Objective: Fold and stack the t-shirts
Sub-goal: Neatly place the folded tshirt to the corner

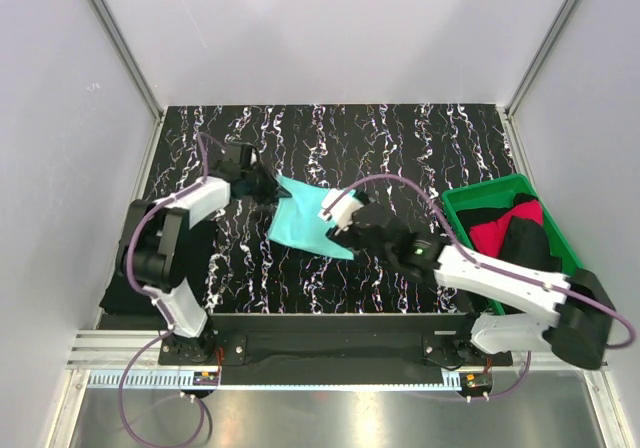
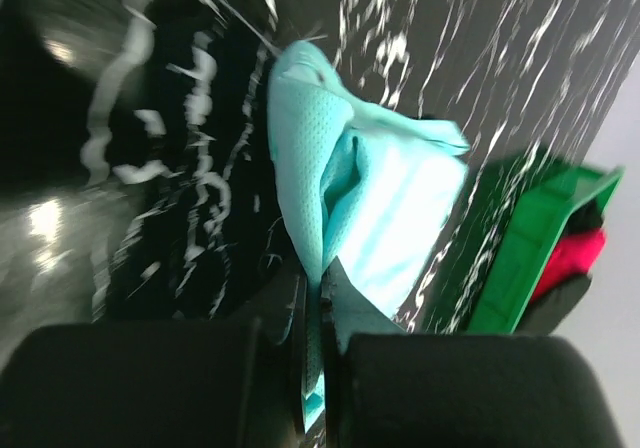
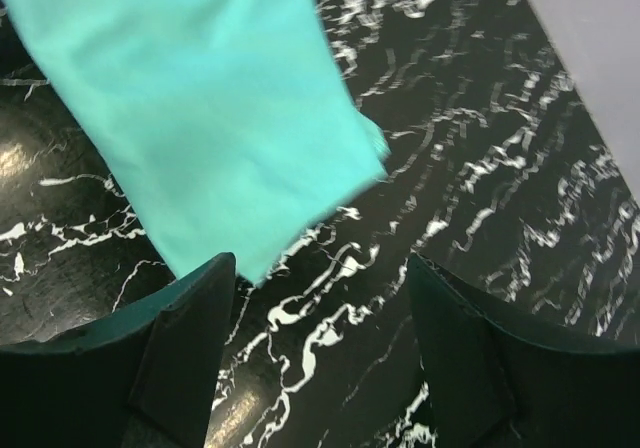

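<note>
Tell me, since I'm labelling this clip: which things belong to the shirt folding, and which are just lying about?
Job: turquoise t-shirt, pinched by the left gripper; red-pink t-shirt and black t-shirts in the green tray; right gripper, open.
Lying about: green tray; marbled mat.

**Shirts, tray, mat and grippers, counted**

One turquoise t-shirt is showing, and one red-pink t-shirt. Black cloth is showing too, but how many shirts it makes cannot be told. One green tray and one marbled mat are appearing. Two grippers are showing: left gripper and right gripper.
</note>
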Controlling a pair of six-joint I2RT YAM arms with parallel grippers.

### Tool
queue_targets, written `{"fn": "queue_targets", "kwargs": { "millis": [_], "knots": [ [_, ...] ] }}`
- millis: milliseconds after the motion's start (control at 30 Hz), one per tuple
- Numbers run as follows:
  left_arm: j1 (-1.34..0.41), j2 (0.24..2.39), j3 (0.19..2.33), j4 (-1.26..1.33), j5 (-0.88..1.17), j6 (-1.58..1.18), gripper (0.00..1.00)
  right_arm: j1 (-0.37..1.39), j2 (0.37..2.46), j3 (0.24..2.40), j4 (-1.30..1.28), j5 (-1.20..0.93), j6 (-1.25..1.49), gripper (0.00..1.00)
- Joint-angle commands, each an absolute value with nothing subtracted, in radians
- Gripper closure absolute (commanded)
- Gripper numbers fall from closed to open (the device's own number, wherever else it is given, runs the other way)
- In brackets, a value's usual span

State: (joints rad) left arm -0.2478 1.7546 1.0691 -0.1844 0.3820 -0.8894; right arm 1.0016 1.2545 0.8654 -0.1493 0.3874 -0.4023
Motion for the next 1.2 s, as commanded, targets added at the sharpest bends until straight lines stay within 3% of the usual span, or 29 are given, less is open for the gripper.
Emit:
{"fn": "queue_targets", "kwargs": {
  "millis": [0,300,733,1167],
  "knots": [
    [-0.218,1.629,1.069,-0.289,0.205,-0.874,1.0,0.994,1.118,0.862,-0.233,0.474,-0.278,0.23],
    [-0.088,1.514,1.152,-0.489,0.034,-0.884,1.0,0.994,0.988,0.805,-0.333,0.459,-0.15,0.23],
    [0.13,1.44,1.316,-0.725,-0.21,-0.851,1.0,0.994,1.002,0.838,-0.364,0.402,-0.149,0.23],
    [0.282,1.359,1.396,-0.847,-0.294,-0.822,1.0,0.994,1.008,0.856,-0.38,0.377,-0.129,0.23]
  ]
}}
